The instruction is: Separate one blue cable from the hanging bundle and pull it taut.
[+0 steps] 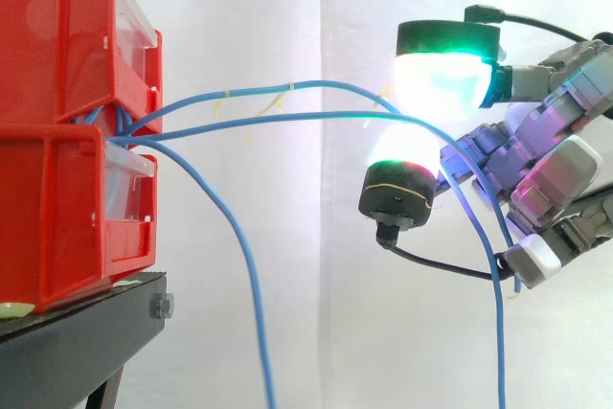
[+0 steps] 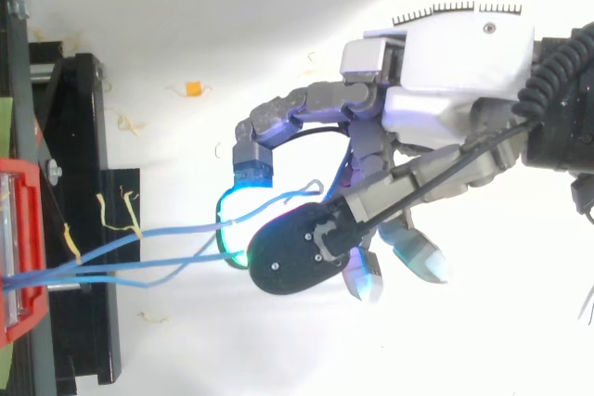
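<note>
Side view: my hand point(image 1: 565, 102) pinches one blue cable point(image 1: 287, 117) between glowing pads point(image 1: 441, 83), well out from the red bins point(image 1: 57, 198), so pulling tautens it.

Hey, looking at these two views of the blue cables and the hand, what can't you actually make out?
Side view: where the blue cables begin, hidden between the red bins.
Side view: the hanging cables' lower ends, cut off by the bottom edge.
Both views: how many cables the hand pinches; the glow of its pads washes out the contact from the side, a black-backed fingertip covers it from above.
</note>
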